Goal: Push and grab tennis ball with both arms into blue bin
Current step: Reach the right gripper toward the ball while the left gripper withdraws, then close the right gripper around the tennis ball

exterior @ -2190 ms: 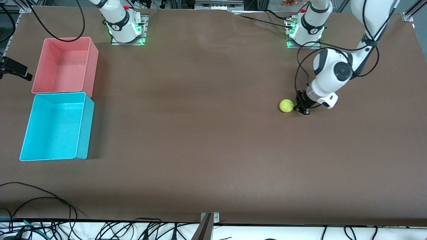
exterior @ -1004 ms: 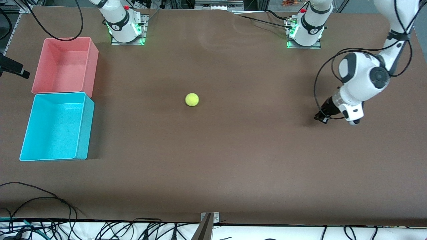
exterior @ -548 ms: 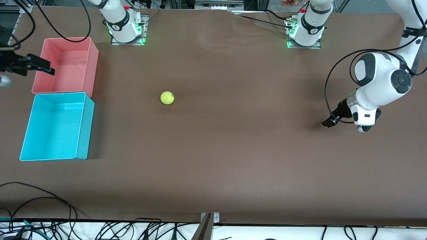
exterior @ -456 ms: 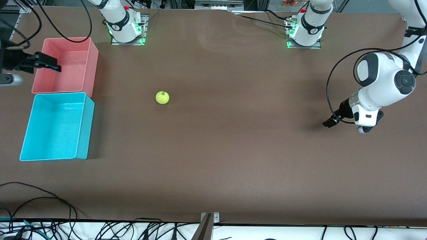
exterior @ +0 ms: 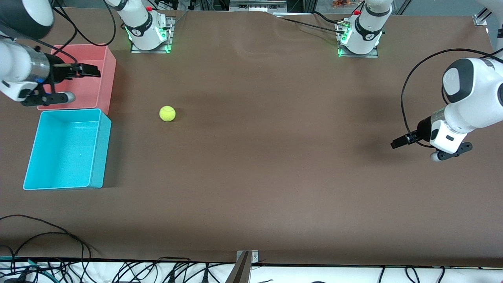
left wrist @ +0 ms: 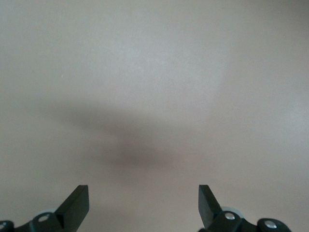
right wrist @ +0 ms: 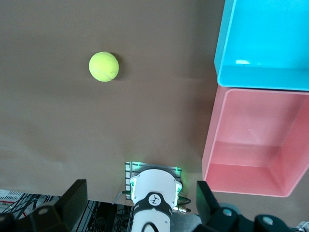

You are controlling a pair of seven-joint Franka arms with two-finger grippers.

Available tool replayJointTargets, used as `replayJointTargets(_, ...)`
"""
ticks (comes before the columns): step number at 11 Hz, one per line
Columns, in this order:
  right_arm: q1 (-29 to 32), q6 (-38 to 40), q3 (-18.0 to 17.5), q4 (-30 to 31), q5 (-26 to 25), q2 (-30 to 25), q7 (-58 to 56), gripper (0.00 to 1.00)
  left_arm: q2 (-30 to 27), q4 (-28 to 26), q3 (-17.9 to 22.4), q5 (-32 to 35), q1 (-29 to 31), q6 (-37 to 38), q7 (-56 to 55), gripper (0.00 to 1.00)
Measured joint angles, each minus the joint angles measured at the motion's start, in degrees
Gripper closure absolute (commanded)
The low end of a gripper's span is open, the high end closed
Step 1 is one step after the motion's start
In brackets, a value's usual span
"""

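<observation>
Struck away from the left pincer, the tennis ball has rolled along the counter toward the blue bin, while that pincer retreated and opened, and the right pincer swung in over the pink bin.

The tennis ball looks fuzzy and matt, a felt-like yellow-green, lying on a table covered in a smooth, matt brown sheet. The blue bin and the pink bin look like smooth moulded plastic with a faint sheen on their walls. The arms' white shells appear glossy hard plastic, their black cables rubbery.
</observation>
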State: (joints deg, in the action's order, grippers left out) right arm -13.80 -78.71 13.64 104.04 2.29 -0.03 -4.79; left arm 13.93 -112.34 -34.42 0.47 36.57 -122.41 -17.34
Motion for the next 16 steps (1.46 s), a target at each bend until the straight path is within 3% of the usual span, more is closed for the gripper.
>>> replayJointTargets(3,0.0,-13.2,0.0,17.9,-0.4,-6.0,0.0,0.0,-1.2,1.8,0.1,0.0,0.1,1.3,10.2,0.0)
replayJointTargets(5,0.0,-22.4,0.0,26.4,-3.2,-8.3,0.0,0.0,-2.2,5.3,2.2,0.0,-2.5,5.8,15.7,0.0)
replayJointTargets(8,0.1,-37.3,0.1,36.6,-6.9,-8.2,0.0,0.0,-3.0,13.8,15.1,0.0,-16.7,14.5,25.3,0.0)
replayJointTargets(10,0.1,-44.0,0.1,40.2,-7.2,-7.1,0.1,0.0,-3.2,17.5,19.9,0.0,-22.7,15.6,30.5,0.0)
replayJointTargets(13,0.1,-54.6,0.1,41.4,-7.3,-2.9,0.1,0.0,-4.8,19.1,31.7,-0.1,-36.4,15.8,32.6,0.0)
replayJointTargets(16,0.1,-65.5,0.1,41.5,-7.3,4.1,0.1,0.0,-6.6,19.6,37.1,-1.1,-43.9,15.9,32.7,0.0)
